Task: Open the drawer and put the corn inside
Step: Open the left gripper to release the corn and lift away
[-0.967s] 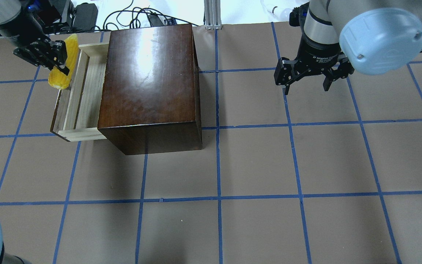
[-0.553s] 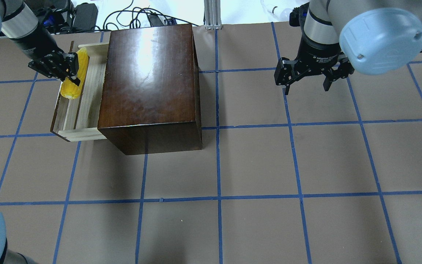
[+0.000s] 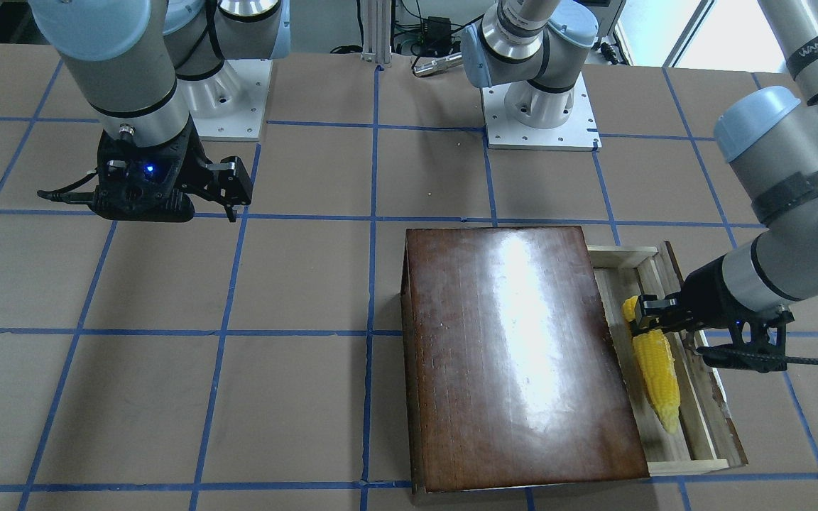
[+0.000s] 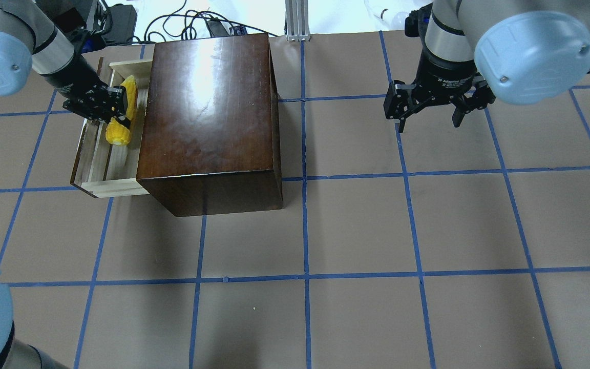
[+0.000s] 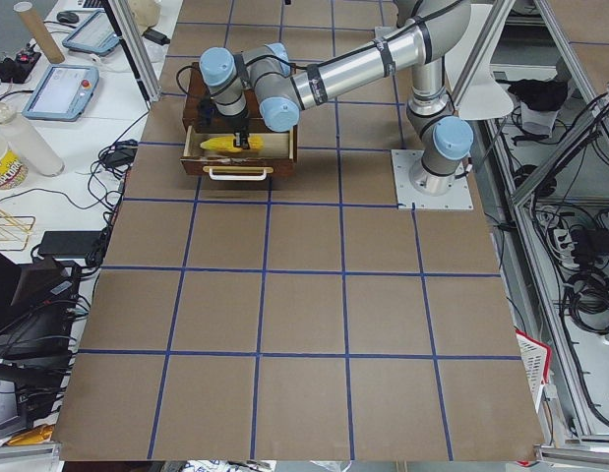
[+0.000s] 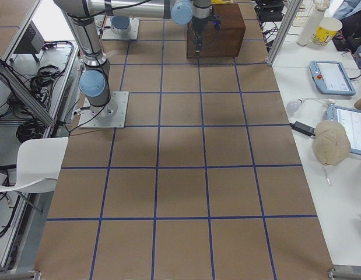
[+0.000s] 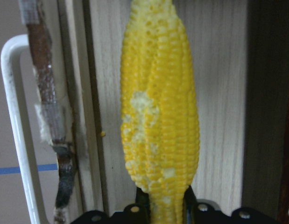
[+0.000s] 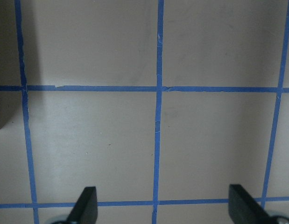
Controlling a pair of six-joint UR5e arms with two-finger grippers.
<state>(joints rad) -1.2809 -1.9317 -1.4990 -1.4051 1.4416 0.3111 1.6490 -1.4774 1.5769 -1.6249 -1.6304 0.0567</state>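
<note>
The dark brown box (image 4: 208, 118) stands at the far left of the table, and its pale-wood drawer (image 4: 101, 169) is pulled out to the left. My left gripper (image 4: 120, 108) is shut on the yellow corn (image 4: 119, 134) and holds it low over the drawer's tray. In the front view the corn (image 3: 657, 376) lies along the drawer (image 3: 700, 433). The left wrist view shows the corn (image 7: 160, 116) between the fingers, above the tray boards, with the white handle (image 7: 16, 130) to the left. My right gripper (image 4: 430, 110) is open and empty, hovering above the table at the far right.
Brown paper with a blue tape grid (image 4: 305, 277) covers the table. Cables and a metal post (image 4: 295, 20) lie beyond the far edge. The arm bases (image 3: 540, 113) stand on white plates.
My left gripper has carried the corn right and down, from over the drawer's front panel to inside the drawer. The right arm has not moved.
</note>
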